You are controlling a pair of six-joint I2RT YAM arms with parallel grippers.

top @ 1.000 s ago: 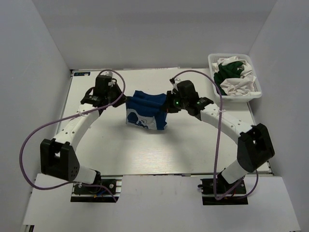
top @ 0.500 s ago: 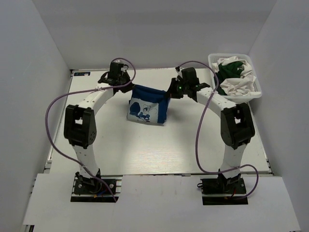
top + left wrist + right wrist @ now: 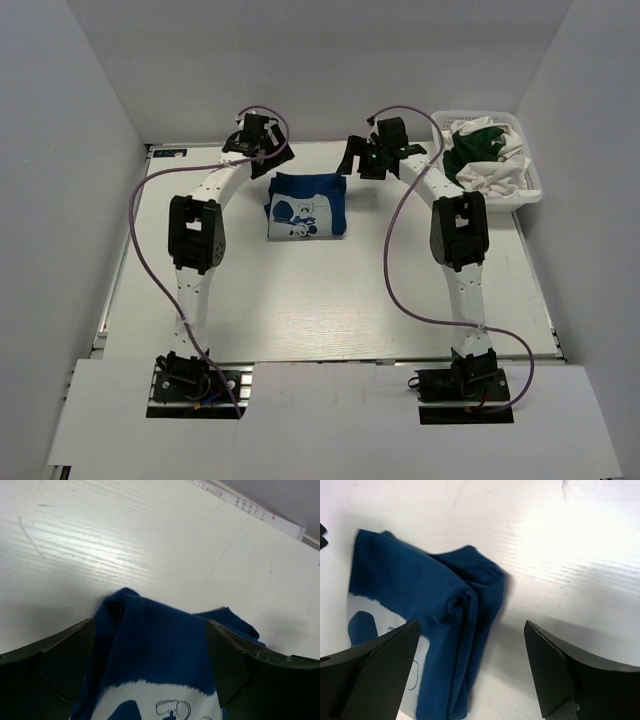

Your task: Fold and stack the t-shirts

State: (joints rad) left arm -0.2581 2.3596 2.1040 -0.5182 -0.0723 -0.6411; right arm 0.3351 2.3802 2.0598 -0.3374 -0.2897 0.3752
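Left claw (image 3: pixel 266 158) sits at the far-left corner of the blue t-shirt (image 3: pixel 306 205), fingers spread wide and nothing pinched. In the left wrist view the shirt's far edge shows in the gap between the two dark fingers (image 3: pixel 60 655); can't tell if they touch the cloth. The shirt lies flat on the table (image 3: pixel 300 310), folded to a rough rectangle with the white print facing up on its near half. Its far edge is slightly bunched, and folded layers are stacked along its right side. Right claw (image 3: pixel 356 158) is just off the shirt's far-right corner, also spread wide and holding nothing. In the right wrist view the shirt's corner lies toward the left finger (image 3: pixel 375 675), with bare table in the rest of the gap. Well to the right of the shirt, at the table's far-right corner, stands a white mesh basket (image 3: pixel 500 201). A dark green t-shirt (image 3: pixel 468 147) and white t-shirts (image 3: pixel 492 181) are heaped loosely in it, unfolded.
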